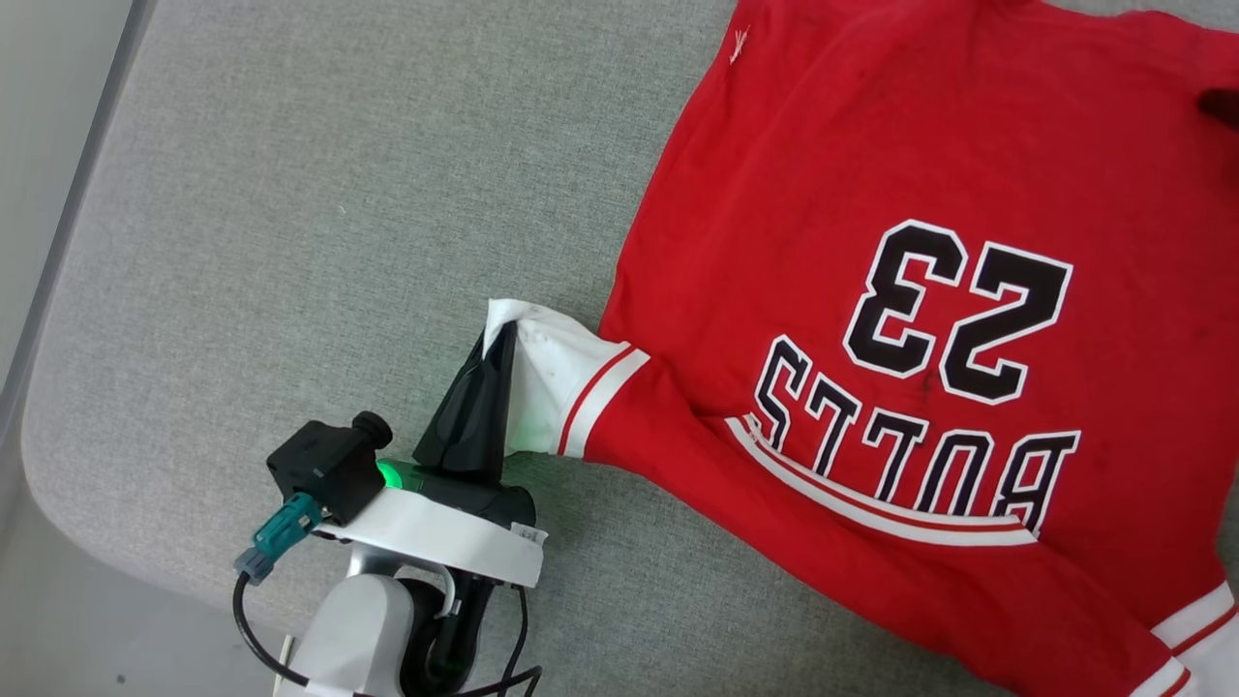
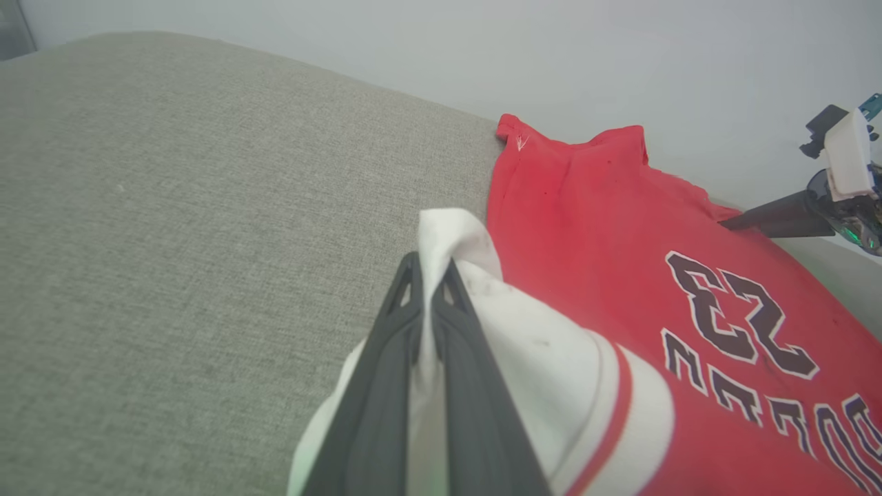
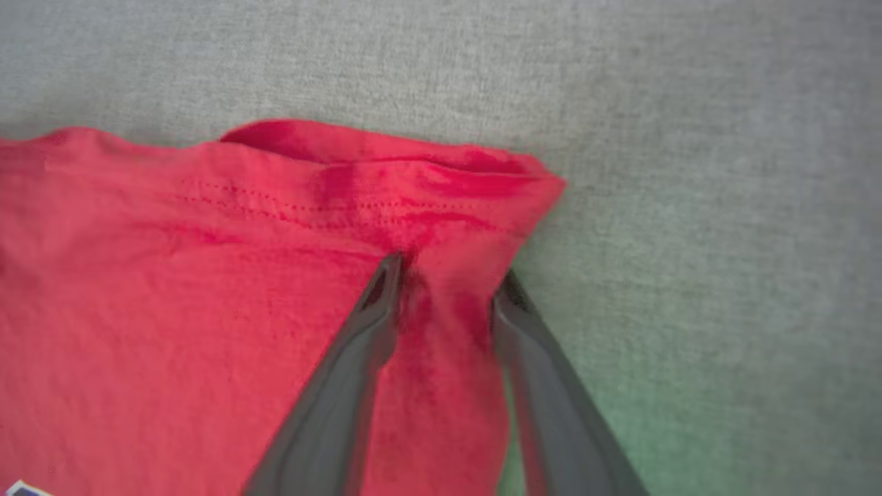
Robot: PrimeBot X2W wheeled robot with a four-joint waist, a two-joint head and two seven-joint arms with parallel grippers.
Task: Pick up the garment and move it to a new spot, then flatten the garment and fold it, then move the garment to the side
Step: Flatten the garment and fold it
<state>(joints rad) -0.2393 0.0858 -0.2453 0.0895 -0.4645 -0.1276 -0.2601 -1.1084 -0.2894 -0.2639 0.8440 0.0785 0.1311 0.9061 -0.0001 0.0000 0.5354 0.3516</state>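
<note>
Grey fabric covers the worktop (image 1: 290,194). Toward its near left corner the left pincer (image 1: 498,334) is clenched on the white sleeve end of the garment (image 1: 871,174), which spreads rightward with its collar near and its hem far. At the far hem corner the right pincer (image 3: 448,272) straddles a red ridge with its jaws apart, so the coming pull looks diagonal.

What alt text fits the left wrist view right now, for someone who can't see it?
The left gripper is shut on the white, red-striped sleeve end of the garment, a red jersey spread print-up on a grey fabric surface. At far right, the right gripper points at the jersey's far edge.
</note>
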